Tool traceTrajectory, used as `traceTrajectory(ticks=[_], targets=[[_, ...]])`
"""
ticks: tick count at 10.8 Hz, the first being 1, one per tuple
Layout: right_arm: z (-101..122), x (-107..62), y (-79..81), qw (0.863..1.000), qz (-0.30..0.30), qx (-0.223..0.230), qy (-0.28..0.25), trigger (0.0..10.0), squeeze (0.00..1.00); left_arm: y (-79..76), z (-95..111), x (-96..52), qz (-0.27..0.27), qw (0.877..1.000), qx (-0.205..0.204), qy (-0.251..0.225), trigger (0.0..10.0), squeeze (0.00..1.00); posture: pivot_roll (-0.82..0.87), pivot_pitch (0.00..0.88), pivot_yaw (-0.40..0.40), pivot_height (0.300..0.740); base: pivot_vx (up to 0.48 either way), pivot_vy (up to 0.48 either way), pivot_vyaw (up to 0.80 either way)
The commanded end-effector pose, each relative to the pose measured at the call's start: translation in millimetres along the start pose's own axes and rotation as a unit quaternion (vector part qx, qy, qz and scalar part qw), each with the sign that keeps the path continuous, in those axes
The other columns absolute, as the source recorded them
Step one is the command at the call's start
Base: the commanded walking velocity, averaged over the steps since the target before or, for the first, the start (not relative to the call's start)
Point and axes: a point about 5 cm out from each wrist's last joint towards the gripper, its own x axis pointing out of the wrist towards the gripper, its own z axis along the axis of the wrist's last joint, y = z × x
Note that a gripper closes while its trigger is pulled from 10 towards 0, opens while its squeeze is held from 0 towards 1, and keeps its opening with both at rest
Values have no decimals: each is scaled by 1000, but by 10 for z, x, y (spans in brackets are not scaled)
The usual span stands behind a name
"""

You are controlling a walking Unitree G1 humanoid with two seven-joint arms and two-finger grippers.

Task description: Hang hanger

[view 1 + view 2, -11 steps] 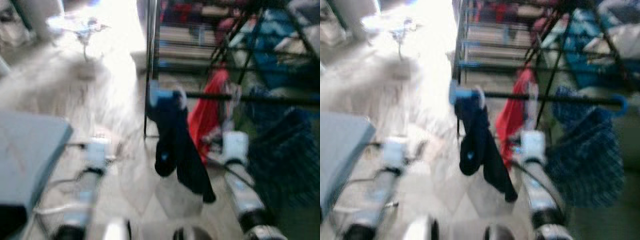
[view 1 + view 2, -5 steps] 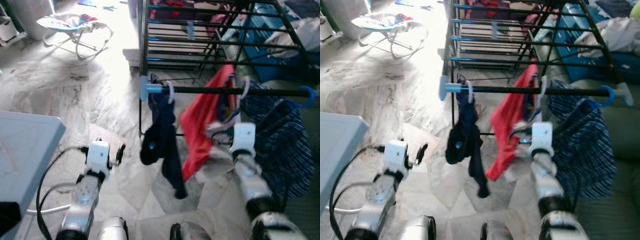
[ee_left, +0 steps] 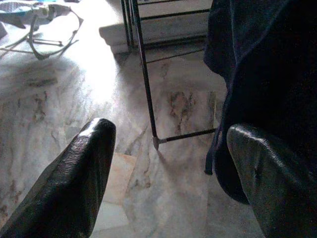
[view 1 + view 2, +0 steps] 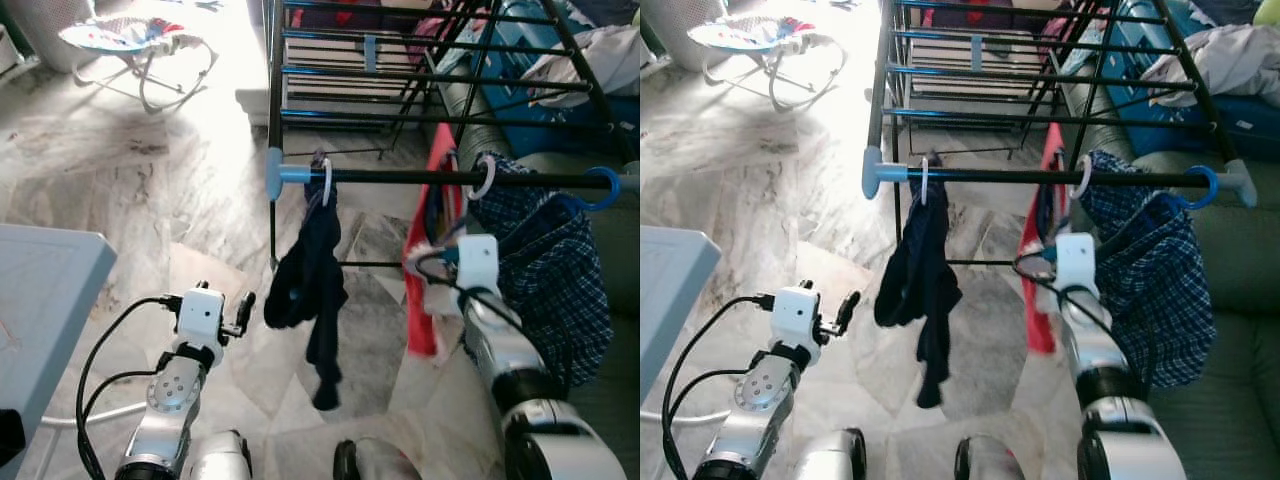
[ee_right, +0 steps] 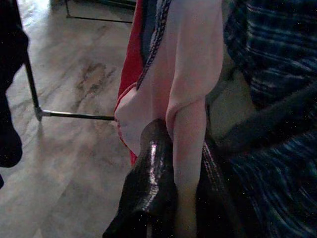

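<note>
A black rail (image 4: 400, 177) with a light blue end cap crosses the drying rack. On it a white hanger hook (image 4: 325, 181) carries a dark navy garment (image 4: 308, 290). Further right, a white hook (image 4: 483, 176) sits over the rail with a red and pink garment (image 4: 422, 255) below it. My right gripper (image 5: 173, 163) is shut on that garment's pink fabric (image 5: 190, 89), just under the rail. A blue hook (image 4: 603, 190) holds a plaid shirt (image 4: 550, 280). My left gripper (image 3: 168, 163) is open and low, beside the navy garment, holding nothing.
More black rack bars (image 4: 400, 70) rise behind the rail. A baby bouncer (image 4: 135, 45) stands on the marble floor at the far left. A grey-blue surface (image 4: 40, 310) is close on my left, a green sofa (image 4: 610, 400) on my right.
The picture has cleared from blur as the camera moved. The red garment, spread out to the left before, now hangs narrow and straight under its hook, with my right gripper still on it.
</note>
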Motion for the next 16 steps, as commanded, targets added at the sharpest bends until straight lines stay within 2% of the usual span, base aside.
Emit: traceTrajectory(ticks=[1, 2, 3, 4, 7, 8, 9, 10, 11, 12, 13, 15, 16], targets=[[135, 42, 35, 1000, 15, -5, -9, 10000, 0, -11, -15, -20, -5, 1000, 3, 6, 10000, 0, 38, 177, -84, 740, 0, 0, 0], [102, 35, 114, 999, 39, -1, 6, 10000, 0, -13, -17, -25, -5, 1000, 2, 7, 10000, 0, 40, 175, -86, 740, 0, 0, 0], [11, 2, 249, 997, 76, -13, 24, 10000, 0, -29, -33, -42, -7, 1000, 2, 10, 10000, 0, 42, 173, -85, 740, 0, 0, 0], [-70, -27, 297, 995, 89, -33, 33, 10000, 0, -43, -33, -46, -9, 1000, 2, 11, 10000, 0, 52, 170, -88, 740, 0, 0, 0], [-273, -109, 256, 994, 84, -37, 58, 10000, 24, -42, -34, -35, -13, 1000, 6, 13, 10000, 0, 47, 163, -87, 740, 0, 0, 0], [-320, -128, 167, 996, 55, -43, 58, 10000, 843, -53, -31, -29, -16, 1000, 8, 13, 10000, 0, 50, 155, -90, 740, 0, 0, 0], [-281, -123, 94, 998, 29, -36, 39, 10000, 1000, -62, -32, -24, -17, 1000, 8, 13, 10000, 0, 52, 145, -91, 740, 0, 0, 0], [-211, -138, 71, 1000, 17, -14, 8, 10000, 1000, -64, -47, -38, -17, 1000, 8, 15, 10000, 0, 54, 130, -92, 740, 0, 0, 0], [-166, -161, 106, 999, 27, -23, -18, 10000, 1000, -64, -58, -41, -17, 1000, 8, 18, 10000, 0, 61, 112, -101, 740, 0, 0, 0], [-165, -172, 147, 999, 29, -13, -24, 10000, 1000, -61, -55, -27, -18, 1000, 10, 18, 10000, 0, 68, 103, -106, 740, 0, 0, 0], [-89, -188, 214, 997, 40, -17, -57, 10000, 1000, -27, -15, 9, -13, 1000, 10, 13, 10000, 0, 74, 96, -105, 740, 0, 0, 0], [14, -219, 171, 994, 27, -18, -100, 10000, 1000, 39, 117, 53, -11, 999, 29, -16, 10000, 0, 82, 90, -102, 740, 0, 0, 0], [73, -259, 101, 991, 14, -9, -131, 10000, 1000, 145, 192, 85, 14, 999, 35, -33, 10000, 0, 80, 96, -99, 740, 0, 0, 0]])
